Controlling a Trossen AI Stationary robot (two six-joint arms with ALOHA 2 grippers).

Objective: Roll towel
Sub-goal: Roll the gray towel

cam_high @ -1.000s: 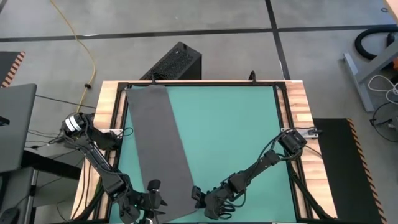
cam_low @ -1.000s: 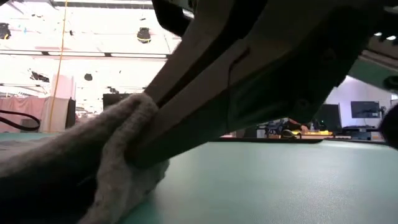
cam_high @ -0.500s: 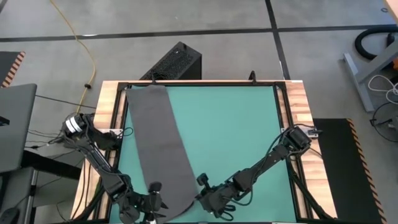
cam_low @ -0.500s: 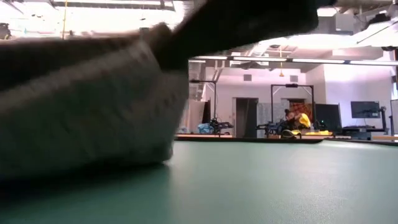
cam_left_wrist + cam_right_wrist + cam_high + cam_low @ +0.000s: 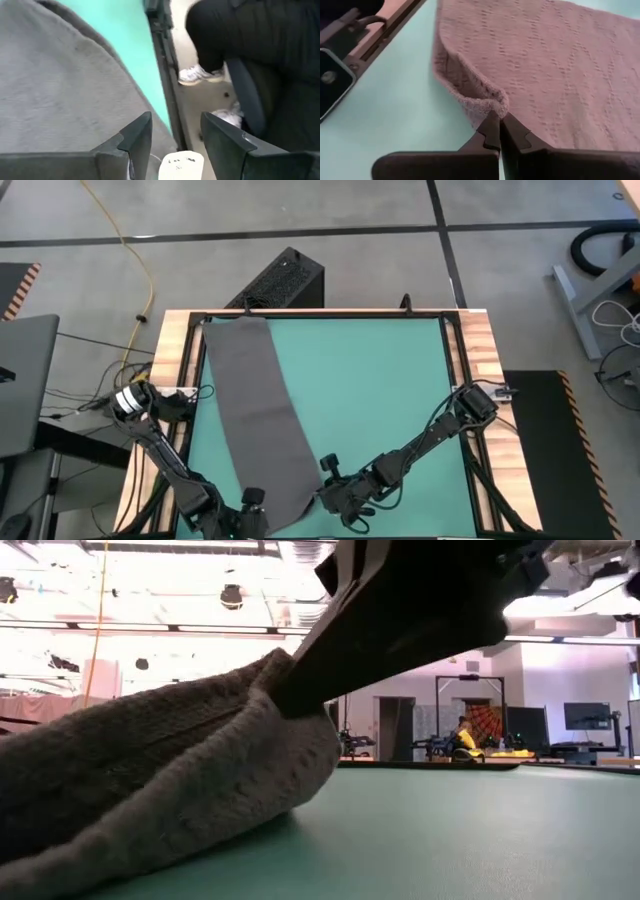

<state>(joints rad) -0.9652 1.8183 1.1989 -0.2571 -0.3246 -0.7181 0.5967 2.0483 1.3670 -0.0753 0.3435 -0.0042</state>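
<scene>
Towel (image 5: 560, 65) edge pinched between right end effector (image 5: 501, 131) fingertips

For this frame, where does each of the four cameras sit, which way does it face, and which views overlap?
High view: overhead, looking straight down on the table, the towel and both arms.
Low view: at table-top height, facing the room; towel fold and a dark gripper fill it.
Left wrist view: on the left arm, past its open left gripper at the towel and a person's shoes.
Right wrist view: on the right arm; the right gripper is shut on the towel's edge.
Shared: low and right wrist views both show the pinched fold.
</scene>
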